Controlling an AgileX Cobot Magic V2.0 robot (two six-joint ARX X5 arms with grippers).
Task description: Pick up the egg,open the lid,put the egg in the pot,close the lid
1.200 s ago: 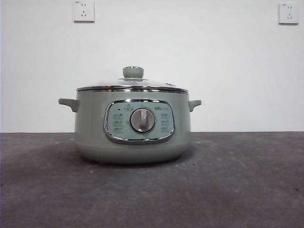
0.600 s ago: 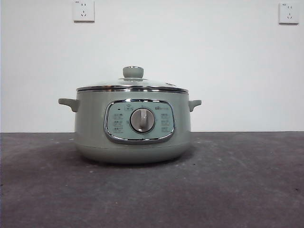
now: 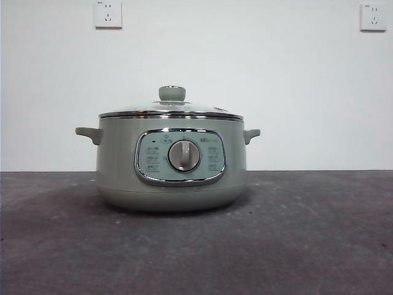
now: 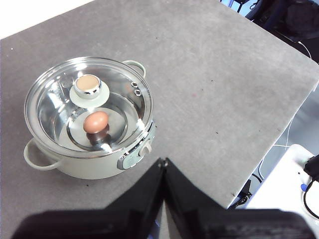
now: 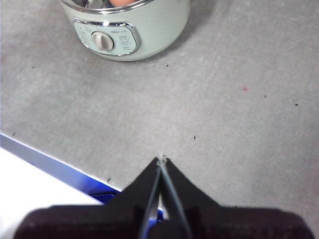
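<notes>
The pale sage-green pot stands on the grey table with its control panel and silver dial facing the front camera. The glass lid with its green knob sits shut on the pot. In the left wrist view the brown-orange egg lies inside the pot, seen through the lid. My left gripper is shut and empty, high above the table and apart from the pot. My right gripper is shut and empty, above the table's front part, away from the pot.
Two wall sockets are on the white wall behind. The table's edge runs close under my right gripper. Cables and a white unit lie beyond the table's side.
</notes>
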